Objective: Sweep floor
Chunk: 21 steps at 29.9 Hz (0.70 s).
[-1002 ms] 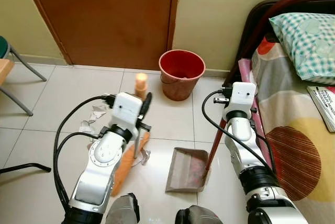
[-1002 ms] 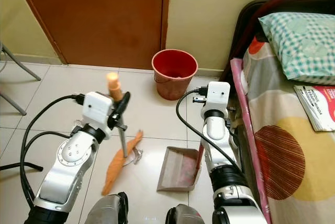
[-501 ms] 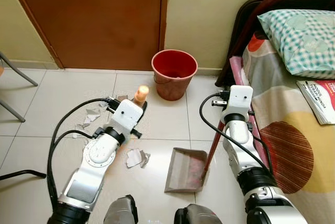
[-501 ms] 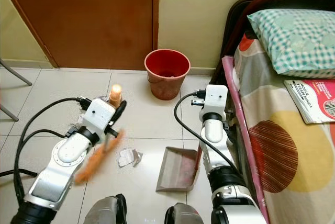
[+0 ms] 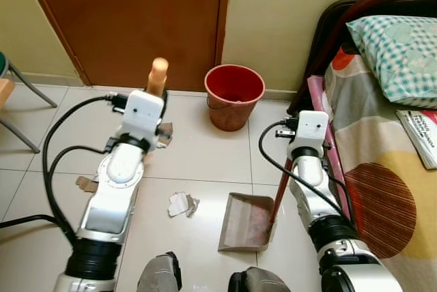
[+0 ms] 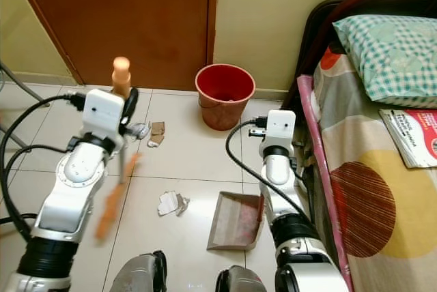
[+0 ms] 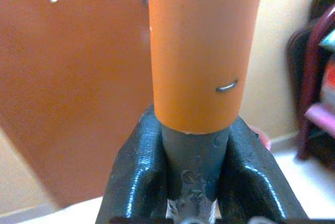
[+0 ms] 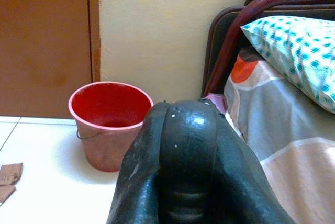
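Left gripper (image 7: 196, 182) raised over tiled floor (image 5: 205, 155), fingers (image 7: 133, 177) clamped on orange broom handle (image 5: 158, 74). Right gripper (image 8: 191, 182) low beside bed (image 5: 382, 169), fingers pressed together around dustpan (image 5: 244, 222) handle.

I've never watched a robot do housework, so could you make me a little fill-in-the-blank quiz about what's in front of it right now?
1. The left gripper is shut on the orange ____ of the broom.
2. The bucket by the wall is coloured ____.
3. The dustpan lies on the floor beside the ____ arm.
4. The checked pillow lies on the ____.

Missing words: handle; red; right; bed
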Tool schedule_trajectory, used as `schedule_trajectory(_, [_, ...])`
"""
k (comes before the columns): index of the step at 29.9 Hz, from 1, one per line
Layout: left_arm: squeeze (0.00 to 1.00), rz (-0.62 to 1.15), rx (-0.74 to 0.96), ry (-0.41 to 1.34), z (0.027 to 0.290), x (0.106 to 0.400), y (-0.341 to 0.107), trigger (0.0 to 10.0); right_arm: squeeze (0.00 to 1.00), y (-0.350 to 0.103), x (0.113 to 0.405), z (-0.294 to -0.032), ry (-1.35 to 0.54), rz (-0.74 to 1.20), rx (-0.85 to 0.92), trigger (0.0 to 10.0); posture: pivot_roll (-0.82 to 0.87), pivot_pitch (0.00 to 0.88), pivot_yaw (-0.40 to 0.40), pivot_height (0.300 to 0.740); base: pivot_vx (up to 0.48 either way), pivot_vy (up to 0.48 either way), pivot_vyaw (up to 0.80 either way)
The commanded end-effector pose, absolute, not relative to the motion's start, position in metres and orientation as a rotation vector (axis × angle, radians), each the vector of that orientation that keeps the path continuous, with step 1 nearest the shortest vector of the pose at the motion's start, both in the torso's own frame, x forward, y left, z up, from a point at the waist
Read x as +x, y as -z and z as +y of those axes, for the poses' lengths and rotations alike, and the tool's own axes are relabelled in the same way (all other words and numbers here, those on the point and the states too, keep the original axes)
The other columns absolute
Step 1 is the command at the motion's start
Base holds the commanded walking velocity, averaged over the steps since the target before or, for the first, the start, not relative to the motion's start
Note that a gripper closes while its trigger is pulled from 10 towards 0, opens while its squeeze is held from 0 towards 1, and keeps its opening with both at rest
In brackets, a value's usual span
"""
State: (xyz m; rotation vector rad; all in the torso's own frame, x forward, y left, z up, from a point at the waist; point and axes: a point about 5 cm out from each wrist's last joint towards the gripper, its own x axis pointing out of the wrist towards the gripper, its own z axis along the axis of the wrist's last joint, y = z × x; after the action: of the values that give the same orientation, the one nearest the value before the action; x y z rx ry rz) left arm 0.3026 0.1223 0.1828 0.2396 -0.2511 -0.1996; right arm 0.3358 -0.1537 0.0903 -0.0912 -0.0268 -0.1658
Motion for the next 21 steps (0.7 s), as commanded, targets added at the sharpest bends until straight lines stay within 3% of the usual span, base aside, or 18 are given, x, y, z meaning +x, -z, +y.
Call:
schedule_trajectory(1, [0.00,-0.360,0.230,0.204,0.117,0.300,-0.208,10.0,0.00,-0.093,0.338,-0.154,0.164,-0.043,-0.096,10.0,0.06,0.135,-0.053,0.740,0.000,0.000,0.00])
schedule_trajectory(11, [0.00,-0.354,0.036,0.230,0.103,0.300,-0.224,10.0,0.00,-0.092,0.338,-0.153,0.165,-0.040,-0.097,10.0,0.06,0.135,-0.050,0.740,0.000,0.000,0.00])
schedule_trajectory(17, [0.00,-0.260,-0.094,0.176,0.109,0.300,-0.208,10.0,0.00,-0.092,0.339,-0.151,0.160,-0.041,-0.099,10.0,0.06,0.143,-0.049,0.740,0.000,0.000,0.00])
schedule_trajectory(21, [0.00,-0.212,-0.068,0.164,0.113,0.297,-0.190,10.0,0.00,-0.092,0.339,-0.152,0.160,-0.040,-0.100,10.0,0.06,0.143,-0.049,0.740,0.000,0.000,0.00])
